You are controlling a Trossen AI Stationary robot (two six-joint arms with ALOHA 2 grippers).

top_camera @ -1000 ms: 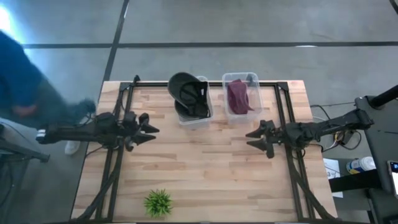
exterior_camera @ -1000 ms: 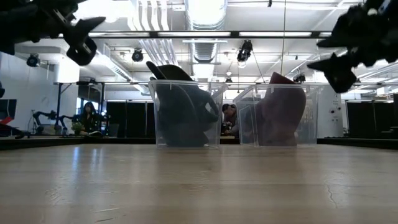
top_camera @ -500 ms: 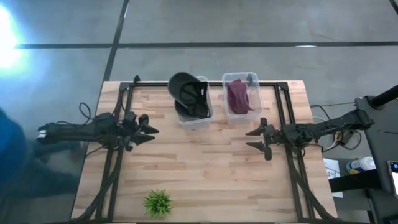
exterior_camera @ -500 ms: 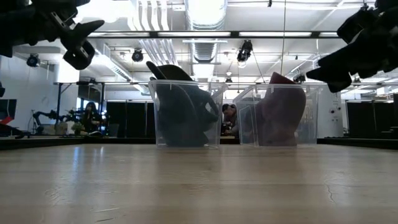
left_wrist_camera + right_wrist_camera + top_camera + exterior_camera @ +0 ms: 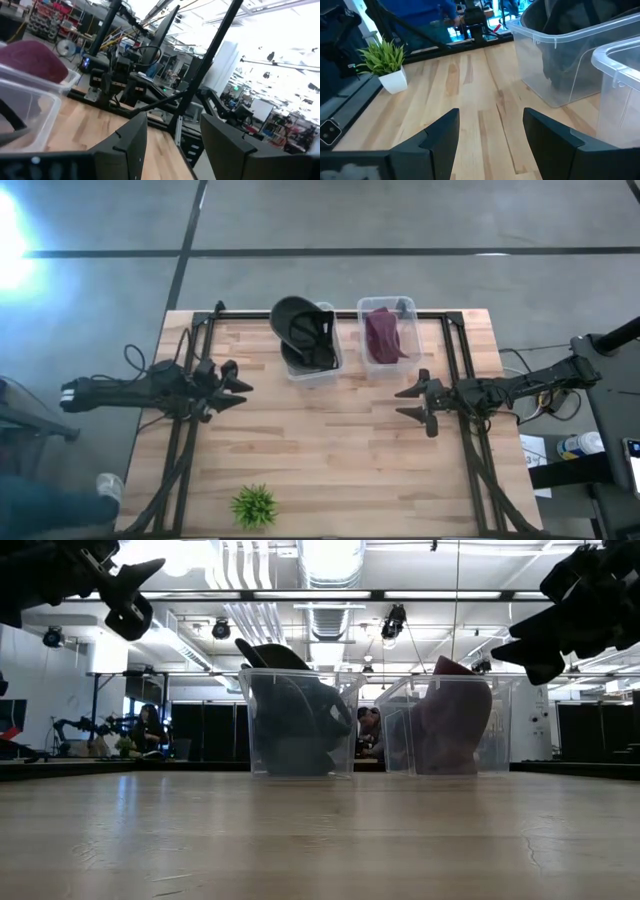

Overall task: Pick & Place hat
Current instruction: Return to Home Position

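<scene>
**Left Arm Drawing Back, 2 Bins Filled**

Very little is changing on the table (image 5: 330, 450) itself over the last second. The left gripper (image 5: 240, 387) is easing slightly back toward its own side, hanging above the wood and well apart from the bins. The right gripper (image 5: 408, 402) is keeping nearly the same spot on the opposite side, only tipping a little in the low view. A person in blue (image 5: 45, 505), who was beside the table's left edge, is now passing the lower-left corner of the high view.

Both grippers are standing half open and holding nothing. The left fingers (image 5: 125, 145) are framing the table's edge and the room beyond, and the right fingers (image 5: 442, 137) are framing bare planks.

The black caps (image 5: 300, 325) are sitting in the left bin (image 5: 337, 358), with 1 brim spilling over its rim. The red cap (image 5: 382, 335) is lying inside the right bin (image 5: 412, 345). A small potted plant (image 5: 254, 505) is standing near the front edge, apart from everything.

With no cap showing loose on the wood, the sorting looks finished, and the left arm seems to be retreating to rest.

No brand, label or writing is reading clearly anywhere.
</scene>
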